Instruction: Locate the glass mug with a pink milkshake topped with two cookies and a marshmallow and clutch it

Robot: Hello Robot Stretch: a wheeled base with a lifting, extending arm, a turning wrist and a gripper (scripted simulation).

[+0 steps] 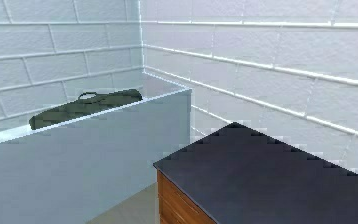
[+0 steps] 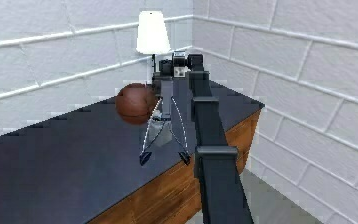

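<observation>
In the arm side view my dark arm (image 2: pixel 209 140) rises from the bottom edge over a dark-topped wooden cabinet (image 2: pixel 57 165). At its far end are the two white marker squares (image 2: pixel 182 65). My gripper (image 2: pixel 163 155) hangs below them with its thin fingers (image 2: pixel 147 150) in front of the tabletop. A round brown ball (image 2: pixel 137 103) sits on the top to the left of the gripper. The gripper holds nothing.
A lamp with a white shade (image 2: pixel 152 32) stands behind the arm's end near the brick wall. In the forward view the dark cabinet top (image 1: pixel 262 165) fills the lower right. A pale partition (image 1: pixel 87 150) stands at the left, with a dark green bag (image 1: pixel 87 105) behind it.
</observation>
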